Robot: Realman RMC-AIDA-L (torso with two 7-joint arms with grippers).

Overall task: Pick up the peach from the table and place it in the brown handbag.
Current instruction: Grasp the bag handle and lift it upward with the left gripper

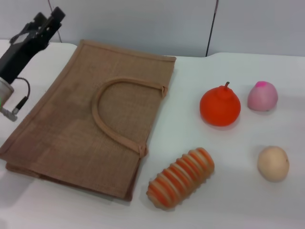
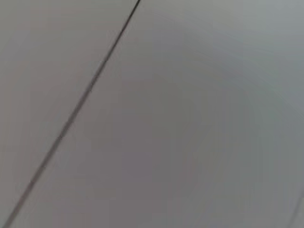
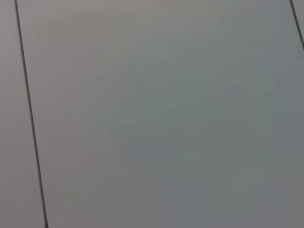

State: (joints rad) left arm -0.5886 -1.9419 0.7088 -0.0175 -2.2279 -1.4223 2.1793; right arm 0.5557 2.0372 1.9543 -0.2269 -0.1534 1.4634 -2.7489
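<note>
The peach [image 1: 262,96] is found on the white table [image 1: 228,200], far on the right side, upright with its magenta tip up, untouched by any gripper. Just beside it, toward the left, an orange stemmed fruit [image 1: 219,106] is seen, close but apart. A beige ball [image 1: 273,163] is set nearer the robot, well apart from the peach. A striped orange roll [image 1: 181,177] is laid at an angle near the front, just off the corner of the brown handbag [image 1: 71,129]. The handbag is spread flat on the left half of the table, one loop handle [image 1: 107,126] lying on top. The left gripper [image 1: 45,21] is held raised above the bag's far left corner; it is spread open. Only grey panels with dark seams are shown in both wrist views.
</note>
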